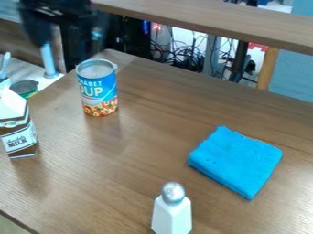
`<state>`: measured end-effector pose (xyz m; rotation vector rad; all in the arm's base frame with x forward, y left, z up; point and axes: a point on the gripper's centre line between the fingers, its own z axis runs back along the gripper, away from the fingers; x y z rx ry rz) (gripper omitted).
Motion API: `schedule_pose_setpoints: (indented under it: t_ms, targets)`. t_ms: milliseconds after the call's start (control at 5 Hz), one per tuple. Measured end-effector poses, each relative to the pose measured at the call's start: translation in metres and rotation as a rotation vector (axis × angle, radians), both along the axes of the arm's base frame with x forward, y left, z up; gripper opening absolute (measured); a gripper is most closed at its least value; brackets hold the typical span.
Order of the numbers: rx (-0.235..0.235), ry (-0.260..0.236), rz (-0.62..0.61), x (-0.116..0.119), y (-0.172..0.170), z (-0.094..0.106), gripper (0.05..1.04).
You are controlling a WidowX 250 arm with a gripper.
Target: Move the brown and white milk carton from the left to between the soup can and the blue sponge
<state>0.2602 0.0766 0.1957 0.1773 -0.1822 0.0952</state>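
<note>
**Tabletop with can, carton, cloth and shaker, claw above the far left corner**

The black claw (66, 28) hangs blurred at the upper left, above the far left corner of the wooden surface (143, 137) and nearest to the can; whether it is open or closed cannot be told. The blue-labelled can (98, 91) stands upright near that corner, its silvery top facing up. A brown-and-white carton (18, 137) stands upright by the left edge, nearer the camera than the can. On the right half lies a folded bright blue cloth (237, 160), well apart from the can. A white shaker with a rounded metallic top (172, 215) stands upright toward the near edge, between carton and cloth from left to right. Behind the far edge are a wooden ledge (214, 18) and tangled cables (183, 57).
</note>
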Motion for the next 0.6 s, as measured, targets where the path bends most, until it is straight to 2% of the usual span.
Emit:
schedule_pose_setpoints:
  t_ms: [200,400,600]
  targets:
    - [0.023,0.01,0.087,-0.004,0.027,-0.005,1.001]
    - [0.054,-0.015,0.168,-0.011,0.054,-0.006,1.001]
    - [0.039,-0.02,0.223,-0.02,0.076,-0.018,1.001]
